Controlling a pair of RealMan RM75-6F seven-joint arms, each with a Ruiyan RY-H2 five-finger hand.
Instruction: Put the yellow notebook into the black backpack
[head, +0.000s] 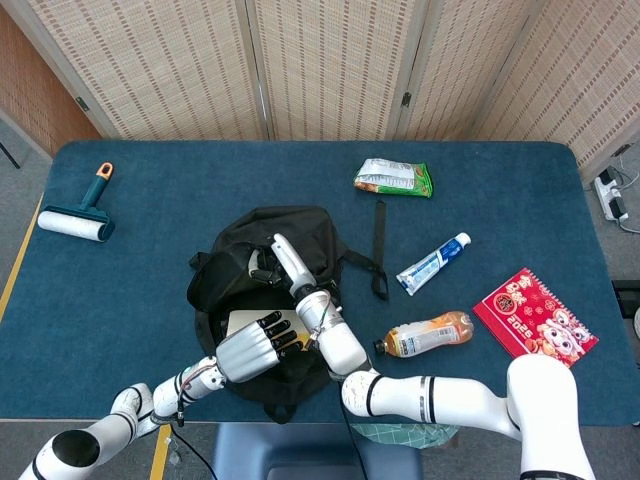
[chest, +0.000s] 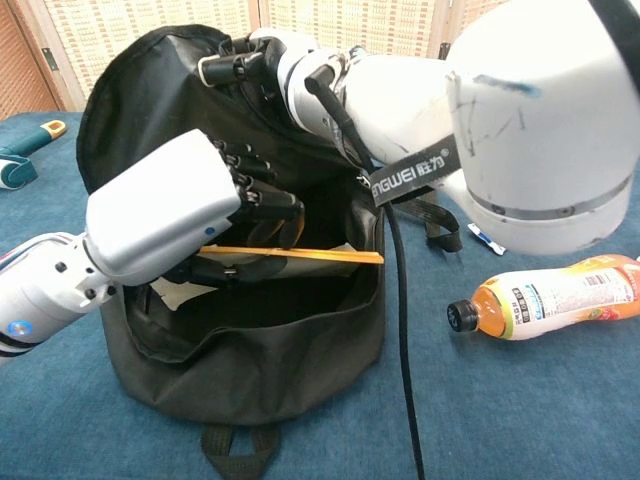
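Note:
The black backpack (head: 300, 230) (chest: 250, 370) lies near the table's front edge, mouth open toward me. My right hand (head: 262, 268) (chest: 245, 65) grips its upper rim and holds the opening up. My left hand (head: 252, 347) (chest: 185, 215) holds the yellow notebook (head: 248, 322) (chest: 320, 256), which lies flat and partly inside the mouth. In the chest view only its thin yellow edge and some white pages show. The rest is hidden by the hand and the bag's front wall.
An orange drink bottle (head: 430, 333) (chest: 550, 297) lies right of the bag. Behind the bottle is a toothpaste tube (head: 433, 263), and further right a red booklet (head: 535, 310). A black strap (head: 380, 250), a green snack packet (head: 393, 177) and a lint roller (head: 75, 215) lie farther back.

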